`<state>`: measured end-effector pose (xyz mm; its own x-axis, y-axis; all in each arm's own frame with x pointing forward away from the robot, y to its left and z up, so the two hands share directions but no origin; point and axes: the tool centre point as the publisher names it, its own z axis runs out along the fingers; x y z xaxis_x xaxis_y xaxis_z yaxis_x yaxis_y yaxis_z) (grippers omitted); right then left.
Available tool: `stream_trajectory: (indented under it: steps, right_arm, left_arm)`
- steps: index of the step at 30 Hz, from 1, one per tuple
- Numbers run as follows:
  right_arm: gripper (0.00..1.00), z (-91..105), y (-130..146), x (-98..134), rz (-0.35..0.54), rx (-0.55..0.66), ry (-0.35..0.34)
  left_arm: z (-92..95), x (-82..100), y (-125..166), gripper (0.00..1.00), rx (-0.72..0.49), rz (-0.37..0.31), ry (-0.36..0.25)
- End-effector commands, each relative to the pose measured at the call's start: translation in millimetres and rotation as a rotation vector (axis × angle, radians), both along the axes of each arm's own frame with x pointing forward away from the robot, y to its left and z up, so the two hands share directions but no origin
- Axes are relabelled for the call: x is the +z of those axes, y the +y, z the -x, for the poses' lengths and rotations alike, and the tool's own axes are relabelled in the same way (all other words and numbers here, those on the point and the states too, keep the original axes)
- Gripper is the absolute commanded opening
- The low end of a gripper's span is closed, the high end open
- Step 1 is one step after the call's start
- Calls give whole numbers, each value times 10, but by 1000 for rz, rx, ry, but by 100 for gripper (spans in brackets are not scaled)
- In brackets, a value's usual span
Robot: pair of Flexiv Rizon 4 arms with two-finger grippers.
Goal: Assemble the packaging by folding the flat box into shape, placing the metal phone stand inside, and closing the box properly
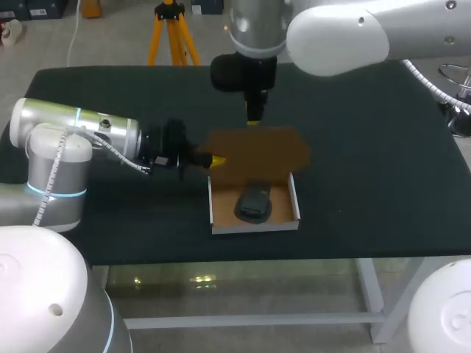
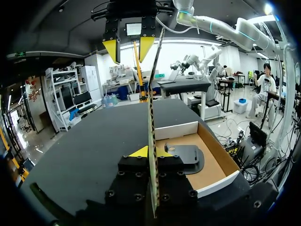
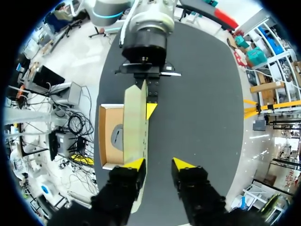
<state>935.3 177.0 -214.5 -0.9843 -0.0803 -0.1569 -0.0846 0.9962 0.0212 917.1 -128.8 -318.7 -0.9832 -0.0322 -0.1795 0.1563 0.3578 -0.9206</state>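
Cardboard lid [image 1: 257, 151] stands upright, pinched by the left gripper [image 2: 153, 151]; right gripper [image 3: 159, 164] partly open, seemingly brushing its edge. Metal phone stand [image 1: 254, 204] lies inside the box [image 1: 254, 226].

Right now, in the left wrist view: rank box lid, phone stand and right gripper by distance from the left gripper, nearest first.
1. box lid: clamped between the fingers of the left gripper.
2. phone stand: beside that gripper, lying in the box base.
3. right gripper: ahead, at the lid's far end, open.

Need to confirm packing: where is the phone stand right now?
In the head view, the phone stand lies inside the open box, near the middle of the front edge of the table.
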Motion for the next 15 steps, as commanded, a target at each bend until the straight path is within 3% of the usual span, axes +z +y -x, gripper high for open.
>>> stream_trajectory:
  steps: [1,15]
  right_arm:
    - [40,68,-53,-34,-16,9,-5]
    - [40,230,-52,-75,-32,37,1]
  left_arm:
    - [0,-4,4,0,-1,1,-1]
    - [0,-4,4,0,-1,1,-1]
